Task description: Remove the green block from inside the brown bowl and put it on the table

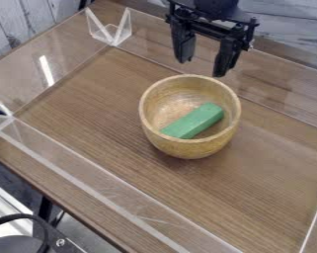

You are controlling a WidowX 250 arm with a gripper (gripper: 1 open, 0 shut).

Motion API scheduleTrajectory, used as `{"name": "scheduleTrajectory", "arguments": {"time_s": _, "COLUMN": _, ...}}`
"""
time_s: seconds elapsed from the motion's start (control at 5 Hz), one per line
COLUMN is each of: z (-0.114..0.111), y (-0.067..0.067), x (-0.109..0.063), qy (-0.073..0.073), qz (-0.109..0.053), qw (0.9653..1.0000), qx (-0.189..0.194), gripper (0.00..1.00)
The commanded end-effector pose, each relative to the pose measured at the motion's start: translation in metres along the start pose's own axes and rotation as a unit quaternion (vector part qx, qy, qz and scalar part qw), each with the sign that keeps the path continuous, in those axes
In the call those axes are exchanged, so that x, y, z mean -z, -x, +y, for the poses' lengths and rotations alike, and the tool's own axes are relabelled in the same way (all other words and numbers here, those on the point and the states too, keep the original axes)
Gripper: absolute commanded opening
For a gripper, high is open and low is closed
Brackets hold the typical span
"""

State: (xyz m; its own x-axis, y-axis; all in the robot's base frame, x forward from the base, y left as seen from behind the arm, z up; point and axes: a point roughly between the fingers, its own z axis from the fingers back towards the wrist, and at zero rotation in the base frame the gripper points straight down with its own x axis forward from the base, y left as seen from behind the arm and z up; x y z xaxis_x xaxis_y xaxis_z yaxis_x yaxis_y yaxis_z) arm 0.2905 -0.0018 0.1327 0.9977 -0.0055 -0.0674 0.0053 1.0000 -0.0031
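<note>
My one arm coming in from the top edge, my black gripper [207, 61] pointing straight down, my jaws spread wide with nothing between them, my two dark fingers [185, 44] hanging parallel, my wrist upright and mostly cropped out above

My black matt fingers [188, 43]; round tan grained wooden bowl [161, 138]; smooth green rectangular block [194, 123]; brown wood-grain counter [82, 119], glossy clear acrylic walls [42, 54].
</note>
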Motion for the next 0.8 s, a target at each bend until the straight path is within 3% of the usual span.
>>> {"name": "scheduleTrajectory", "arguments": {"time_s": 0.0, "z": 0.000, "y": 0.004, "x": 0.014, "qy": -0.002, "qz": 0.017, "qw": 0.9998, "qx": 0.003, "gripper": 1.00}}
{"name": "scheduleTrajectory", "arguments": {"time_s": 0.2, "z": 0.001, "y": 0.014, "x": 0.034, "qy": -0.003, "qz": 0.040, "qw": 0.9992, "qx": 0.011, "gripper": 1.00}}
{"name": "scheduleTrajectory", "arguments": {"time_s": 0.4, "z": 0.002, "y": 0.013, "x": 0.047, "qy": 0.001, "qz": 0.037, "qw": 0.9991, "qx": 0.019, "gripper": 1.00}}
{"name": "scheduleTrajectory", "arguments": {"time_s": 0.6, "z": 0.001, "y": 0.008, "x": 0.049, "qy": 0.010, "qz": 0.015, "qw": 0.9993, "qx": 0.032, "gripper": 1.00}}
